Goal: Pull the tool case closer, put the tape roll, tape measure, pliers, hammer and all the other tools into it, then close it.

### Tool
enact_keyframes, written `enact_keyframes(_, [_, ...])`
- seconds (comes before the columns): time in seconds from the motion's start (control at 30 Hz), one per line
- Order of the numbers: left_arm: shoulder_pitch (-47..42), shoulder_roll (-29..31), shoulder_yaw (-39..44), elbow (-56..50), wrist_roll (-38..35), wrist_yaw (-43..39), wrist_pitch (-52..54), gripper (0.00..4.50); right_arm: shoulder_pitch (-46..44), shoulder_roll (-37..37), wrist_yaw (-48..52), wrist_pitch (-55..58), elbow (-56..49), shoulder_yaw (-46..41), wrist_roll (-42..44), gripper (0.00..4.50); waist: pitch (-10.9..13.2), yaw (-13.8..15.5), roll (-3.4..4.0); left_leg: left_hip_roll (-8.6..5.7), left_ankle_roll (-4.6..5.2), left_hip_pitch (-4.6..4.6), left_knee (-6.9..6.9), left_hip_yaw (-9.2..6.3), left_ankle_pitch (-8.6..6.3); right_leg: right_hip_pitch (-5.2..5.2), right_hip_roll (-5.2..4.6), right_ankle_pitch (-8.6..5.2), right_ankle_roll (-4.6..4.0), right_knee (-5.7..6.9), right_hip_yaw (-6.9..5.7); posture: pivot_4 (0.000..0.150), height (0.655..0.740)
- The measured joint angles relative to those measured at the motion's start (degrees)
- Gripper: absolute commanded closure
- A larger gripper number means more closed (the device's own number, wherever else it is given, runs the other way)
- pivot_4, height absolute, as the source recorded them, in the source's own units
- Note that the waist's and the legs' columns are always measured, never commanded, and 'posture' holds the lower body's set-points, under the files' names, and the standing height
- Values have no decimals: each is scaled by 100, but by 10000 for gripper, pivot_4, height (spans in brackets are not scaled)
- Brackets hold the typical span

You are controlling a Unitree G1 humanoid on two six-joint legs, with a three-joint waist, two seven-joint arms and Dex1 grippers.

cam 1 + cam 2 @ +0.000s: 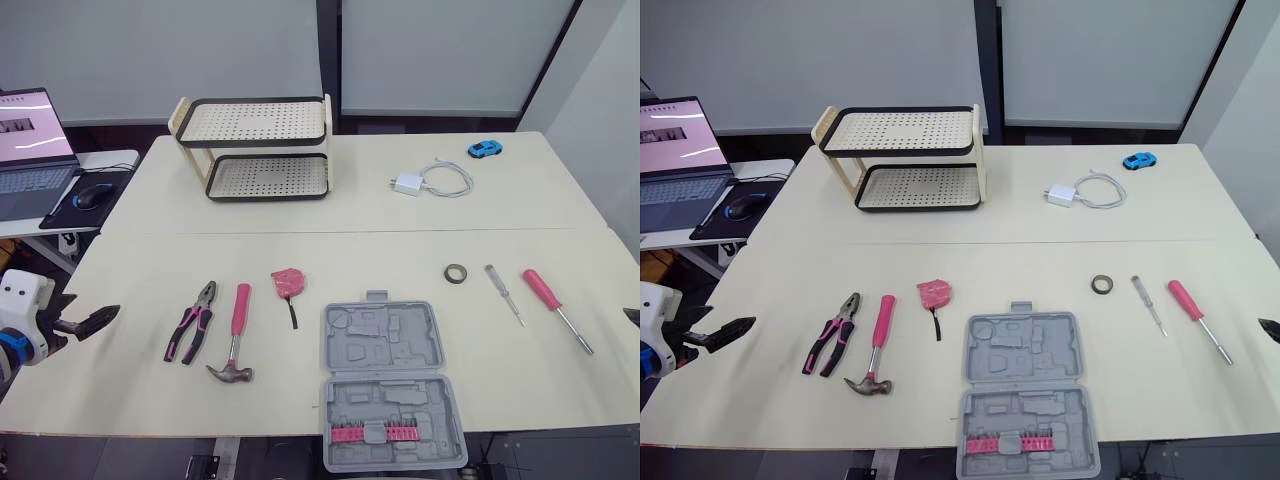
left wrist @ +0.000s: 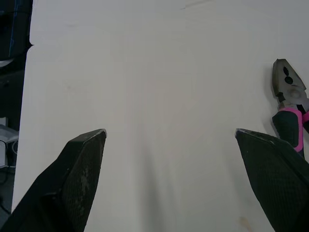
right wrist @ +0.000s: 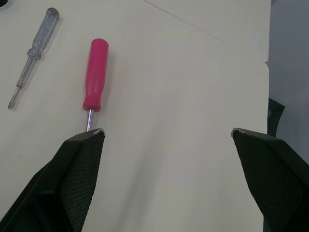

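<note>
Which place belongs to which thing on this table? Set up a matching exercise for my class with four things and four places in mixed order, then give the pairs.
1 hammer
2 tape roll
3 tool case
4 blue toy car

A far side of the table, toward the right
B next to the pliers
C open, at the near edge
D just left of the clear screwdriver

Pairs: 1-B, 2-D, 3-C, 4-A

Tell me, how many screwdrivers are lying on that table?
2. A slim clear-handled screwdriver lies just right of the tape roll, and a pink-handled screwdriver lies further right again. None seems to be hidden.
</note>
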Motion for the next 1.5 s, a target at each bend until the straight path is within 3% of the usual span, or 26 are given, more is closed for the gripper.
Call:
enact_keyframes(0.27, [246,-131,3,-387,-77,-20,-170,481,60,2,33,94,-515,141,50,0,-1,2,1,2,-1,-1,1,0,0,-1,1,0,0,3,0,1500,7400])
enact_keyframes(0.8, [37,-128,18,-1429,-643,-150,809,481,-79,47,18,120,-982,645,7,0,0,3,1,1,-1,-2,3,-1,0,-1,1,0,0,5,-1,1500,7400])
enact_keyframes(0.97, [-293,-169,-56,-2262,-986,-250,1142,481,-110,48,28,226,-1356,809,14,0,0,5,1,1,-1,-2,7,0,0,0,1,0,0,6,1,1500,7400])
enact_keyframes(1.5, [-1308,-984,-1327,-4559,-1665,-1,2218,481,-217,117,182,1202,-3086,1297,160,0,1,8,-1,1,-3,-8,14,-1,0,1,2,1,0,5,0,1500,7400])
